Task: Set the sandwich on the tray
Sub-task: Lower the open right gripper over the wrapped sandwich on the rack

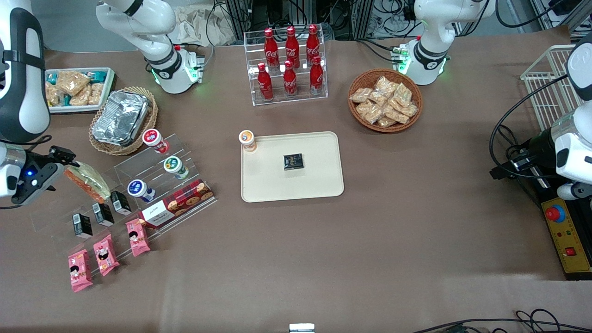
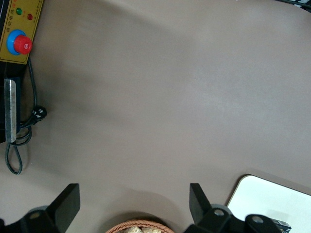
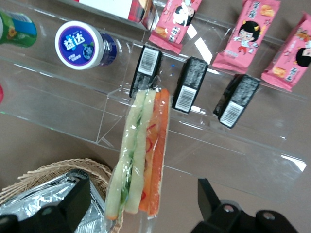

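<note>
The sandwich (image 3: 141, 155), a wrapped wedge with pale bread, green and orange filling, lies on the clear acrylic stepped rack (image 1: 138, 185) at the working arm's end of the table (image 1: 370, 240), right in front of the pincer (image 1: 69, 162). In the wrist view its near end sits between the two black fingers (image 3: 73, 199), which stand spread well wider than the wedge and touch neither side of it, so the pincer is released and holding nothing.

Just past the sandwich on the rack stand three small black boxes (image 3: 189, 85) with barcode labels, and nearer the front camera three pink snack packs (image 1: 104, 254). A blue-lidded cup (image 1: 138, 188) sits beside the boxes. A wicker basket holding a foil container (image 1: 120, 118) is close to the pincer.

The cream tray (image 1: 319, 185) lies well apart, mid-table, carrying a small black packet (image 1: 293, 161) with an orange-lidded cup (image 1: 247, 138) at one corner
</note>
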